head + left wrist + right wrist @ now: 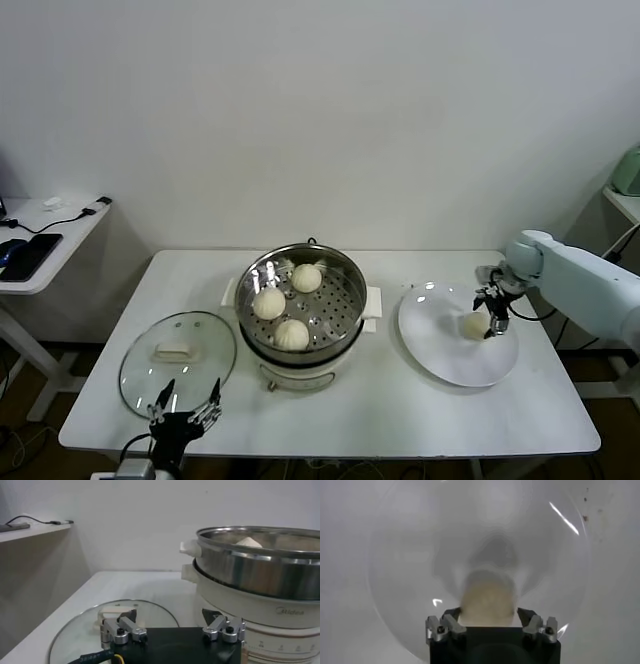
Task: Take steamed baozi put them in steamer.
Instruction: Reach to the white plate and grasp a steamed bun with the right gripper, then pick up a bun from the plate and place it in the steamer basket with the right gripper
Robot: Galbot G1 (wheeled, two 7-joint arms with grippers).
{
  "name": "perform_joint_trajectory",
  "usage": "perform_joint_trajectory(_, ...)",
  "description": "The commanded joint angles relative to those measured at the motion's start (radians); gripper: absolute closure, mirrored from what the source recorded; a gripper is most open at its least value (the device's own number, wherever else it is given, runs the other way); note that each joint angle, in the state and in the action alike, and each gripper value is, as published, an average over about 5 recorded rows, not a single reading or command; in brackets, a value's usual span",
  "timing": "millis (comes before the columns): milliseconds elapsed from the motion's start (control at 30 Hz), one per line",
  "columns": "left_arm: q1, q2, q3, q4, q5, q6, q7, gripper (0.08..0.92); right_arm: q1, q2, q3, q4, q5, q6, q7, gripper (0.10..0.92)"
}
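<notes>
Three steamed baozi lie on the perforated tray inside the steel steamer at the table's middle. Another baozi rests on the white plate to the right. My right gripper is down on the plate with a finger on each side of this bun. In the right wrist view the bun fills the gap of that gripper, whose fingers stand close to its sides. My left gripper waits open at the table's front left, over the near edge of the glass lid.
The round glass lid with a white handle lies flat to the left of the steamer. In the left wrist view the lid lies just ahead and the steamer wall rises to the right of it. A side table with cables stands at far left.
</notes>
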State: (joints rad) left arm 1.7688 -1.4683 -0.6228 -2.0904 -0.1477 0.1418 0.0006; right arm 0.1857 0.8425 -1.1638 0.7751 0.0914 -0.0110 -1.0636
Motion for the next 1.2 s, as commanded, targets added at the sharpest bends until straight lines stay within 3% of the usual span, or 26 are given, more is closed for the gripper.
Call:
perform_joint_trajectory(33, 0.002, 0.001, -0.001, -0.003, -0.002, 0.0, 0.0, 0.177, -0.011, 0.009, 0.002, -0.013, -0.009, -0.007, -0.004, 0.338)
perform_joint_trajectory(167, 0.004, 0.0, -0.001, -0.006, -0.003, -0.001, 0.0, 0.177, 0.006, -0.002, -0.014, 0.014, 0.007, -0.017, -0.008, 0.412)
perform_joint_trajectory(433, 0.01, -0.001, 0.001, -0.027, -0.001, 0.001, 0.001, 0.177, 0.14, -0.055, -0.143, 0.128, 0.104, -0.05, -0.013, 0.467)
perform_joint_trajectory(633, 0.014, 0.001, 0.005, -0.041, -0.002, 0.002, 0.001, 0.177, 0.498, -0.098, -0.473, 0.349, 0.352, -0.093, -0.004, 0.489)
perform_joint_trajectory(800, 0.011, 0.005, 0.009, -0.053, -0.004, 0.003, 0.0, 0.177, 0.837, -0.041, -0.714, 0.517, 0.572, -0.13, 0.0, 0.495)
perform_joint_trajectory(967, 0.002, 0.008, 0.017, -0.062, -0.013, 0.008, 0.0, 0.177, 1.035, 0.064, -0.763, 0.657, 0.787, -0.201, 0.028, 0.497)
perform_joint_trajectory(1200, -0.015, 0.013, 0.022, -0.073, -0.031, 0.017, 0.008, 0.177, 1.033, 0.255, -0.684, 0.79, 0.987, -0.321, 0.158, 0.499)
